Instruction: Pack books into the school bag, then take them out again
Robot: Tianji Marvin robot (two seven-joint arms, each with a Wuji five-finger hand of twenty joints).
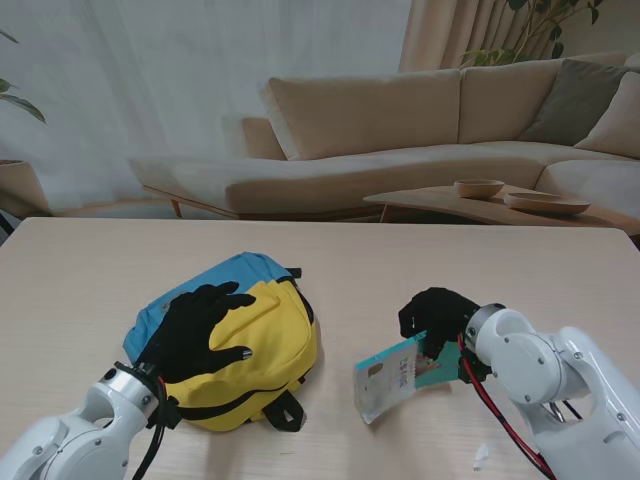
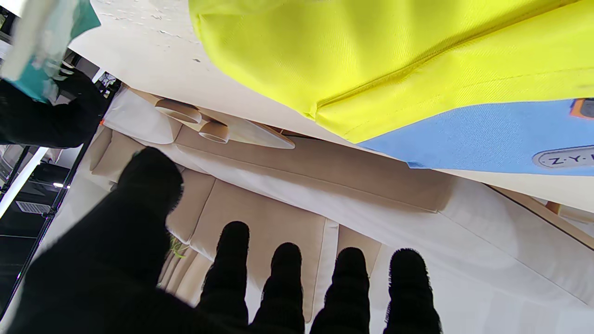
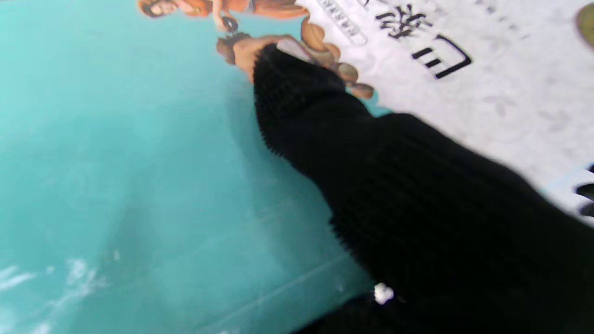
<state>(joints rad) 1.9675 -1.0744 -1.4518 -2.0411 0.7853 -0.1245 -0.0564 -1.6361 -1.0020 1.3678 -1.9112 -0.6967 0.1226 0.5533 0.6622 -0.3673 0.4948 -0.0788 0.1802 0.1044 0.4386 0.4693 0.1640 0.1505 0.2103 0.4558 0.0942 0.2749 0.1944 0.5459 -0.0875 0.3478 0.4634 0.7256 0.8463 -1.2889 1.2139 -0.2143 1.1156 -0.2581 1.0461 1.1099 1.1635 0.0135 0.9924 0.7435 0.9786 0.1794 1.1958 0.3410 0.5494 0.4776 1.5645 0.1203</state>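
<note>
School bag (image 1: 245, 345), yellow with a blue panel, lies on the bench (image 1: 80, 270) left of centre; a grey oval label on the blue part reads "Z·Y·" and is then cut off at the frame edge in the left wrist view. Book (image 1: 395, 378), teal and white cover, has black characters on the white area, only partly readable, plus a cartoon figure, seen in the right wrist view. Left hand (image 1: 195, 328) is over the bag with fingers spread, holding nothing; whether it touches the fabric, cannot tell. Right hand (image 1: 435, 318) is closed on the book's far edge, the book tilted, its lower corner at or near the bench right of the bag. Thumb (image 3: 297, 88) presses the cover.
</note>
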